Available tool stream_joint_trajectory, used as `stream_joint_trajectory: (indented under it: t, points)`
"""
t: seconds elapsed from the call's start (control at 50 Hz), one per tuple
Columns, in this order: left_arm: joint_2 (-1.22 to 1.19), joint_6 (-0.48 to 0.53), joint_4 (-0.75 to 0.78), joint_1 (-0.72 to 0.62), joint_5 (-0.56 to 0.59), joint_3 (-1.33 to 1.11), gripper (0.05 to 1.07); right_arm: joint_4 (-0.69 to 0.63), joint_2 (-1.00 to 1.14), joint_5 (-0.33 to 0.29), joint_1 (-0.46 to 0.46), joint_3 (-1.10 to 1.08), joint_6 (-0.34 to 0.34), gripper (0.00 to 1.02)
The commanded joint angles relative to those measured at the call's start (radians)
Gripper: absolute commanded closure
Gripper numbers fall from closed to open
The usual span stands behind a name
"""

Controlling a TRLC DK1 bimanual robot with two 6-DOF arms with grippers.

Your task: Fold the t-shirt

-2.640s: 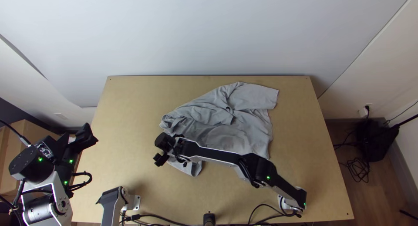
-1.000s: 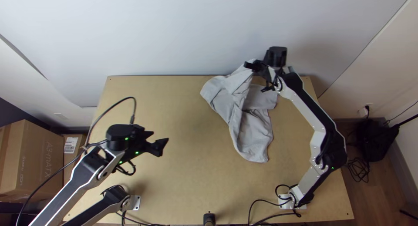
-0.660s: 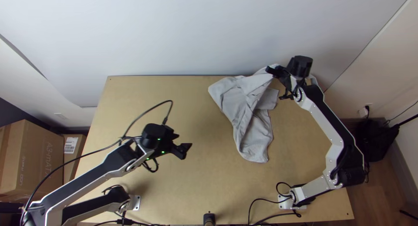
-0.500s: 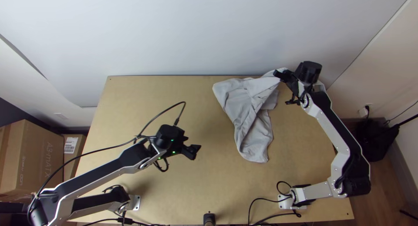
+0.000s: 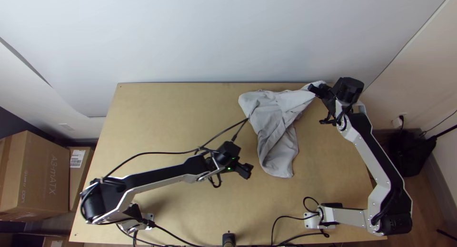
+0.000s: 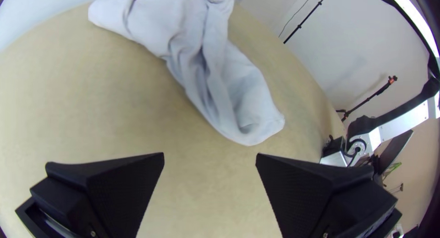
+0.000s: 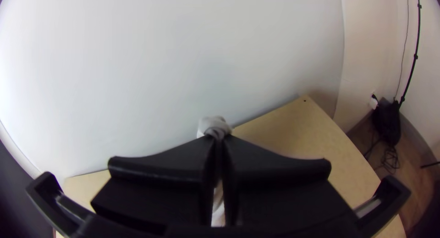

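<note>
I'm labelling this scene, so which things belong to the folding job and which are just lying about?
Job:
- t-shirt
- right gripper, holding it
- left gripper, open

Lying about:
- large cardboard box
- smaller box beside it

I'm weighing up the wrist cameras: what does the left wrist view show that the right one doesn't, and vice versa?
Left wrist view: open left gripper, shirt's near end on the table, right arm's base.
Right wrist view: right gripper shut on a bunched bit of shirt, wall socket, table's far corner.
Both: shirt, table, wall.
</note>
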Motion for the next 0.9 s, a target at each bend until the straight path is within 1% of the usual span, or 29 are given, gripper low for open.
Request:
stream_joint_trajectory:
  t: [0.0, 0.12, 0.18, 0.22, 0.48, 0.64, 0.66, 0.68, 0.7, 0.76, 0.8, 0.82, 0.88]
  points:
    - [0.082, -0.051, 0.032, -0.028, -0.022, 0.067, 0.11, 0.028, -0.052, 0.021, 0.005, -0.029, 0.017, 1.0]
    - [0.162, -0.073, 0.028, -0.042, -0.064, 0.132, 0.11, 0.028, -0.07, 0.031, 0.012, -0.047, 0.03, 1.0]
    - [0.191, -0.08, 0.031, -0.042, -0.076, 0.152, 0.21, 0.028, -0.083, 0.035, 0.017, -0.056, 0.03, 1.0]
    - [0.208, -0.086, 0.031, -0.042, -0.076, 0.168, 0.24, 0.028, -0.09, 0.038, 0.018, -0.061, 0.03, 1.0]
    - [0.343, -0.09, 0.029, -0.049, -0.076, 0.313, 0.24, 0.028, -0.132, 0.049, 0.028, -0.101, 0.03, 1.0]
    - [0.415, -0.071, -0.034, -0.065, -0.076, 0.402, 0.25, 0.026, -0.15, 0.055, 0.028, -0.108, 0.028, 1.0]
    - [0.423, -0.067, -0.049, -0.065, -0.076, 0.411, 0.28, 0.026, -0.152, 0.057, 0.028, -0.108, 0.028, 1.0]
    - [0.432, -0.062, -0.06, -0.066, -0.076, 0.42, 0.36, 0.026, -0.155, 0.057, 0.026, -0.108, 0.027, 1.0]
    - [0.439, -0.063, -0.072, -0.068, -0.077, 0.428, 0.46, 0.026, -0.156, 0.058, 0.023, -0.108, 0.027, 1.0]
    - [0.444, -0.073, -0.089, -0.066, -0.099, 0.437, 0.84, 0.025, -0.164, 0.058, 0.02, -0.108, 0.027, 1.0]
    - [0.439, -0.076, -0.094, -0.065, -0.102, 0.432, 1.0, 0.023, -0.168, 0.058, 0.014, -0.108, 0.027, 1.0]
    - [0.435, -0.077, -0.094, -0.065, -0.105, 0.426, 1.05, 0.023, -0.17, 0.058, 0.012, -0.108, 0.027, 1.0]
    - [0.416, -0.071, -0.097, -0.053, -0.105, 0.409, 1.04, 0.022, -0.173, 0.057, 0.0, -0.108, 0.027, 1.0]
